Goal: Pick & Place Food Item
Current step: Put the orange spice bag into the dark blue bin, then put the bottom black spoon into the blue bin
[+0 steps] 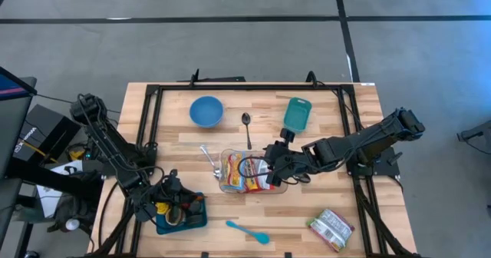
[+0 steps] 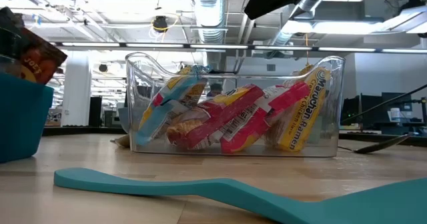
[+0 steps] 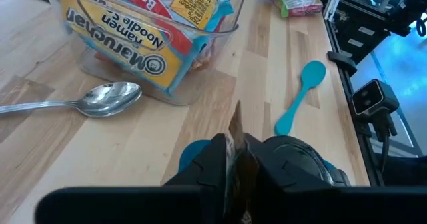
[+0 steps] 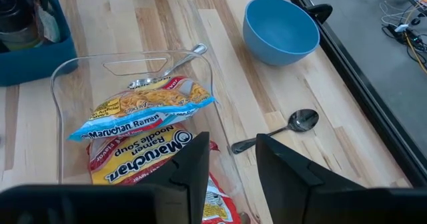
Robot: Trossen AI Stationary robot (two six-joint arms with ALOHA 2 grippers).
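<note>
A clear tub point(image 1: 247, 173) of ramen packets point(image 2: 233, 117) stands mid-table. My right gripper point(image 4: 230, 164) hangs open above the tub's right end point(image 1: 275, 166), clear of its rim and touching nothing. At the near left, my left gripper point(image 1: 178, 204) is over a blue bin point(image 1: 184, 216) and shut on a thin brown snack packet point(image 3: 235, 127). In the low view that packet point(image 2: 37, 61) sticks up, tilted, out of the bin point(image 2: 20, 124). My left gripper pinches the brown packet's thin edge point(image 3: 235, 121) between its two fingers point(image 3: 213, 164), and a strip of wrapper sticks out past the fingertips. The fingers slant downward over the blue bin. The gripper hides the rest of the packet in its own view.
A blue bowl point(image 1: 206, 110), a teal dish point(image 1: 297, 114) and a metal spoon point(image 1: 246, 127) lie toward the far side. A second spoon point(image 3: 87, 103) lies by the tub's left end. A teal spatula point(image 1: 248, 231) and a green packet point(image 1: 331, 229) lie near the front edge.
</note>
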